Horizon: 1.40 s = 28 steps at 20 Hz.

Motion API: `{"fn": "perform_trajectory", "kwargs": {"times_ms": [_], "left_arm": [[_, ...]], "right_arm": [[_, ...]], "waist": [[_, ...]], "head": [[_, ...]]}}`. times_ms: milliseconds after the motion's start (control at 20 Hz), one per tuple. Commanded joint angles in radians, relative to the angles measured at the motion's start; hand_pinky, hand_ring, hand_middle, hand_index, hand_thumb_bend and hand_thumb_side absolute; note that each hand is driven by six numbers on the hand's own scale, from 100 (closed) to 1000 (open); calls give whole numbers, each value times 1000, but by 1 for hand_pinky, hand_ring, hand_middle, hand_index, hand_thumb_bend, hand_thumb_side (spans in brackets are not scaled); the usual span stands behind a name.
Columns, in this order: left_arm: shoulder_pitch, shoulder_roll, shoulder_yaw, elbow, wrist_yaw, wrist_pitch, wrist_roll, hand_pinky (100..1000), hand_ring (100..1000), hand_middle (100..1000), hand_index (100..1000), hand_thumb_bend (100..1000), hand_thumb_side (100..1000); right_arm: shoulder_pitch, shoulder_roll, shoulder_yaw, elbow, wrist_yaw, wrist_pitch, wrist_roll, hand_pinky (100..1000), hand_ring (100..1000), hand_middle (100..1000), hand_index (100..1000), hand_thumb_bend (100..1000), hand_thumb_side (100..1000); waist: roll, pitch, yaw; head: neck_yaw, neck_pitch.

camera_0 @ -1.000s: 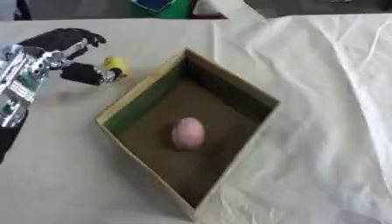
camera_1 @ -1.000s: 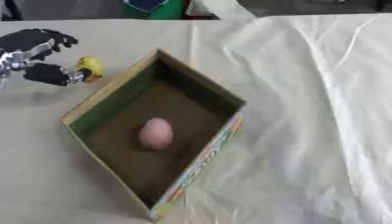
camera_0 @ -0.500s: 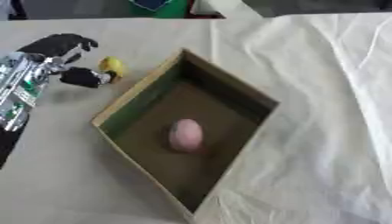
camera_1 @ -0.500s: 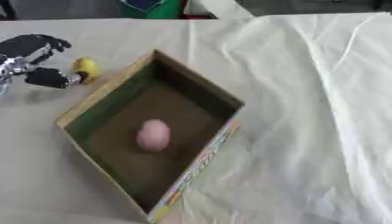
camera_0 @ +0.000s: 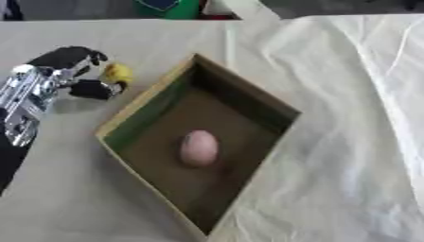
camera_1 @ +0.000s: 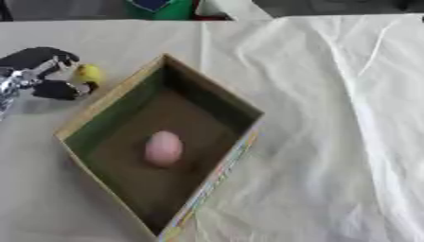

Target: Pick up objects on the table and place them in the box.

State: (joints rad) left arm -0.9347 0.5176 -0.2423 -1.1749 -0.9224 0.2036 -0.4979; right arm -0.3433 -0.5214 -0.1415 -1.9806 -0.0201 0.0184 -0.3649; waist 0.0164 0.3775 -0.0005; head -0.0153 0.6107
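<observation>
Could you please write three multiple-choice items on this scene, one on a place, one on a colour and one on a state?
1. Where does the pink egg lie?
A. inside the box
B. on the white cloth
C. in the left hand

2. What colour is the small object at the left hand's fingertips?
A. blue
B. yellow
C. red

3. How does the box stand?
A. closed with a lid
B. tipped on its side
C. upright and open at the top

Answers:
1. A, the egg rests on the box floor, between its walls.
2. B, it shows yellow beside the black fingers.
3. C, its floor is visible from above.
</observation>
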Motion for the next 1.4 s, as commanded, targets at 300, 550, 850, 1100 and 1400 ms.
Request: {"fn": "perform_trajectory", "kwargs": {"times_ms": [300,550,850,1100,1400], "left_arm": [[-25,6,16,1,100,-9,71,491,720,665,787,100,493],[-25,7,10,-2,162,-11,68,408,641,574,702,100,247],[-23,12,3,-33,212,-4,71,309,557,497,628,100,266],[-20,22,5,-65,255,28,126,221,488,444,569,100,297],[-20,35,-8,-146,267,44,167,208,481,441,566,100,313]], "right_arm": [[0,-5,-18,-19,-3,22,-17,808,647,563,769,100,566],[5,-3,-21,-19,-1,30,-25,805,647,561,768,100,582],[4,-4,-19,-19,-3,31,-24,804,647,560,767,100,588],[6,-3,-20,-19,-4,30,-25,804,648,560,768,100,593],[10,-3,-19,-19,-5,29,-24,803,649,559,767,100,587]], "waist": [[-3,-15,-2],[-3,-17,-2],[-3,-25,2],[-5,-37,6],[-11,-58,14]], "head": [[3,-11],[0,-7],[-6,11],[-13,21],[-26,35]]}}
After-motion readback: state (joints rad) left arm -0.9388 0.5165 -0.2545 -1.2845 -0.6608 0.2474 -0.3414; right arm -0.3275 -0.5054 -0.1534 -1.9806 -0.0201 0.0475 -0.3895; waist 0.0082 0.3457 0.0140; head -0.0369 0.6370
